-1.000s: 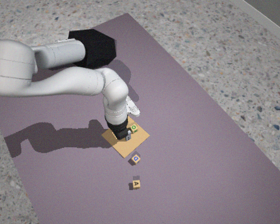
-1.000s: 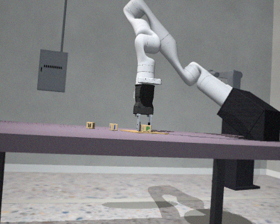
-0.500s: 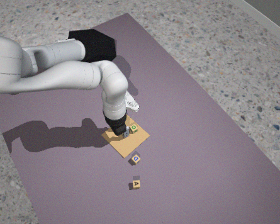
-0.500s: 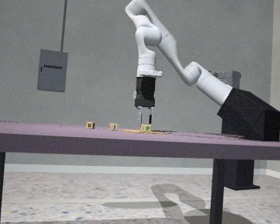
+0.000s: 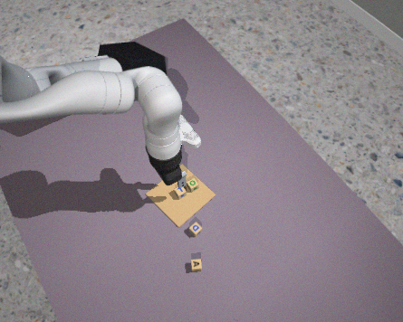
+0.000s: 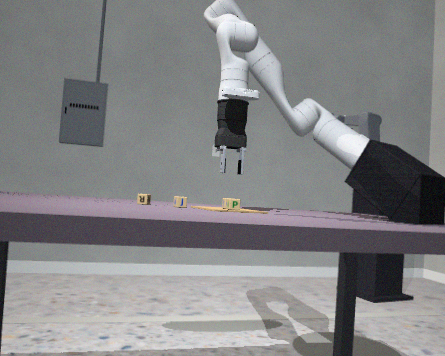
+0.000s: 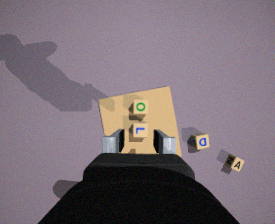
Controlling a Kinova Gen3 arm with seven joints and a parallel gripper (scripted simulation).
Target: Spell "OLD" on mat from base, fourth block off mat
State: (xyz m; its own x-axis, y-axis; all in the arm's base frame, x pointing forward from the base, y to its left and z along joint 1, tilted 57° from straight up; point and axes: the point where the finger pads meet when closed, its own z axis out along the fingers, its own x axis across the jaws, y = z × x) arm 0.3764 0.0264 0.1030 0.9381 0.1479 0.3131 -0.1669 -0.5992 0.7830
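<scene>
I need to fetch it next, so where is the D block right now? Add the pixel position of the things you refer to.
In the top view, the D block (image 5: 195,229) (image 7: 202,142) lies off the mat (image 5: 179,214) (image 7: 160,102), between it and the A block (image 5: 196,265) (image 7: 237,164).

Looked like a robot lab or test room. Main evidence: a white jointed arm (image 5: 91,92) (image 6: 267,62) on a black angled mount (image 5: 133,56) (image 6: 395,180), set at one end of a long table (image 5: 267,181) (image 6: 135,225). Table had a plain mauve top and dark legs. Behind it, a bare grey wall (image 6: 160,100) carried a grey metal box (image 6: 83,112) with a row of dark slots, and a thin conduit (image 6: 101,40) ran up from it. Floor (image 5: 349,113) (image 6: 110,310) was speckled, terrazzo-type, with a pale skirting strip (image 6: 135,268) at the wall foot. Only small lettered blocks and a thin tan mat (image 5: 181,213) (image 6: 250,211) (image 7: 158,100) lay on the table, read as a test setup.
</scene>
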